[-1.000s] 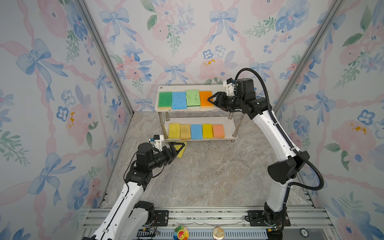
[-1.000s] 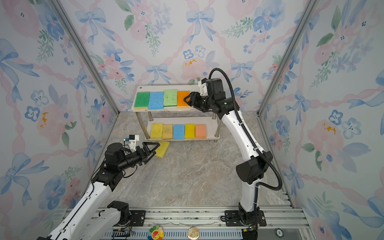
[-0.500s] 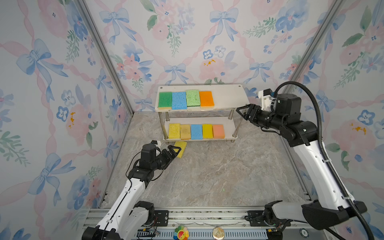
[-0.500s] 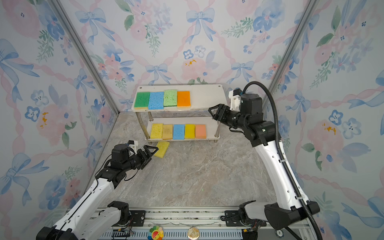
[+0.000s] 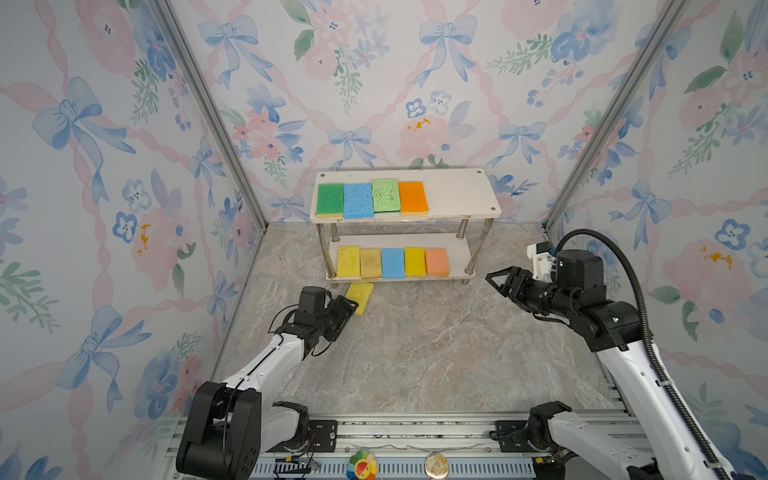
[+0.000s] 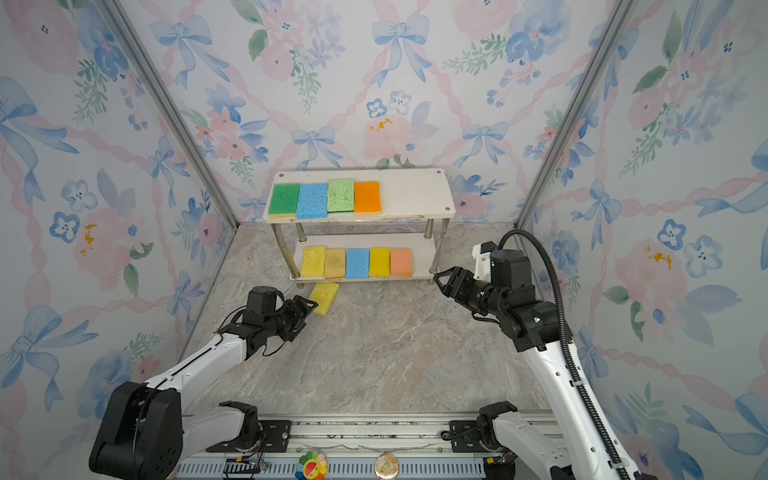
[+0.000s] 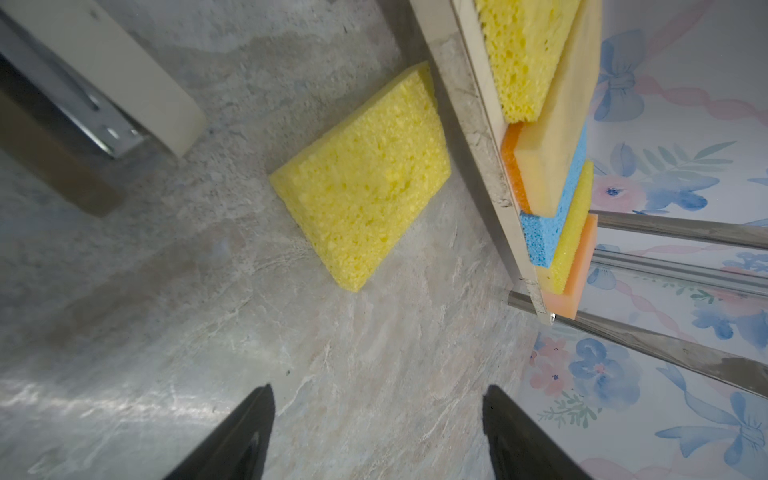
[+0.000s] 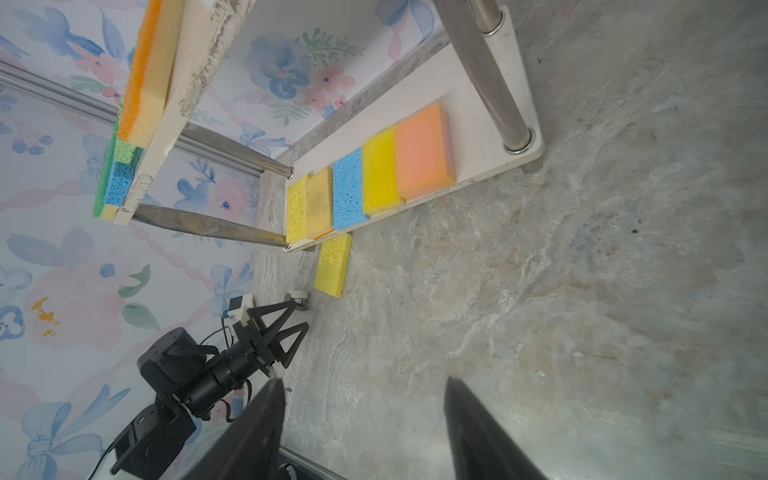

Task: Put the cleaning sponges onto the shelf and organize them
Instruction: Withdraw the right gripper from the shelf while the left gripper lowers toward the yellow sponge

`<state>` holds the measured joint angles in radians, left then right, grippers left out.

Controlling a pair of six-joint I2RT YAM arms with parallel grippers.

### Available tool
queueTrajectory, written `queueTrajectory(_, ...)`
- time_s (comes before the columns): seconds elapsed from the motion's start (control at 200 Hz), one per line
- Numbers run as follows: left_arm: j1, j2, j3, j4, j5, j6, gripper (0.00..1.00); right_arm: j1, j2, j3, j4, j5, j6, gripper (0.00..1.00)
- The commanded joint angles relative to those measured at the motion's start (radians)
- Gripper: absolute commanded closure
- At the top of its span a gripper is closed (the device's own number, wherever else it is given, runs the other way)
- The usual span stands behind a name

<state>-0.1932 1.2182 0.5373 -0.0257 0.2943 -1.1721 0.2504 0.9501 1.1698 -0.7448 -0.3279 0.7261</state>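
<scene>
yellow sponge (image 5: 360, 296) lies on the floor (image 5: 415, 353) in the middle of a top view, just below the shelf (image 5: 457, 195). it looks soft, light and squishy, so pinch its long sides. left gripper (image 7: 378, 390) and right gripper (image 8: 365, 382) fingers are apart, holding nothing.

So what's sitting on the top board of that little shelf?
Four sponges side by side: dark green, blue, light green, orange. The top board is bare at its right end. Its surface beneath the sponges is covered, so unseen.
</scene>
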Motion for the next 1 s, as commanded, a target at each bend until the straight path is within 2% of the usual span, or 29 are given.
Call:
queueTrajectory(0.0,-0.003,0.038,-0.020,0.079,-0.030,-0.032,0.23,0.005,-0.027,-0.027,0.012,0.005,0.024,0.36)
queueTrajectory(0.185,-0.002,0.116,-0.026,0.172,-0.033,-0.061,0.29,0.054,-0.028,-0.081,0.010,0.019,0.033,0.36)
queueTrajectory(0.57,0.017,0.265,0.027,0.215,-0.041,-0.046,0.40,0.217,-0.019,-0.153,0.047,0.118,0.088,0.36)
queueTrajectory(0.995,0.021,0.386,0.077,0.223,-0.032,-0.023,0.60,0.254,-0.004,-0.130,0.025,0.169,0.090,0.36)
